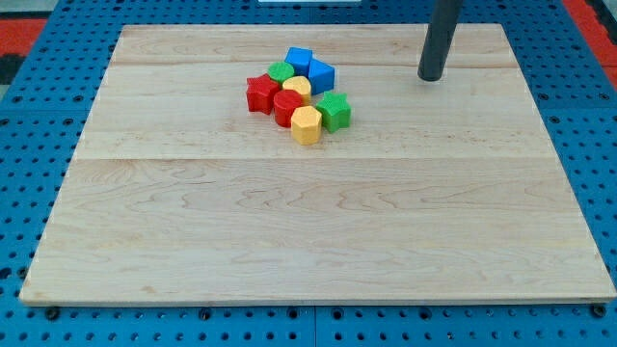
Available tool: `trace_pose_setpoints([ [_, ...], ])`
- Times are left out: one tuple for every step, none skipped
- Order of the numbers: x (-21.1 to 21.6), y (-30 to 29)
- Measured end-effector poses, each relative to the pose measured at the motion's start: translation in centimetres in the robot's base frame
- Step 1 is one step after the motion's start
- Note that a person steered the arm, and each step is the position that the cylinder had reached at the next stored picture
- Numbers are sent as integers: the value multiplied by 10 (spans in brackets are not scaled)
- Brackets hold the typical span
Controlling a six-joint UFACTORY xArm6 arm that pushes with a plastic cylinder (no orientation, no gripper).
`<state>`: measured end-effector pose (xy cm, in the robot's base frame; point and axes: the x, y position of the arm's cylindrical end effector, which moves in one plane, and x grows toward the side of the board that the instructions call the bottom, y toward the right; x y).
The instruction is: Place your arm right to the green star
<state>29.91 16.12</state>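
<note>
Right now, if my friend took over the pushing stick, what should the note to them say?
My tip, the lower end of the dark rod, sits on the wooden board toward the view's top right, touching no block.
The green star-shaped block lies at the view's right edge of the cluster, touching the yellow hexagonal block.
Done: my tip is already on the star's right side, but well apart and higher in the view.
Left: slide it down and leftward to stop just right of the star, without nudging it.
</note>
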Motion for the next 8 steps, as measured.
trace_pose_setpoints([
  [-4,0],
  [-7,-15],
  [-9,-23],
  [-12,-23],
  [19,-36],
  [43,-56],
  [49,-62],
  [50,-62],
])
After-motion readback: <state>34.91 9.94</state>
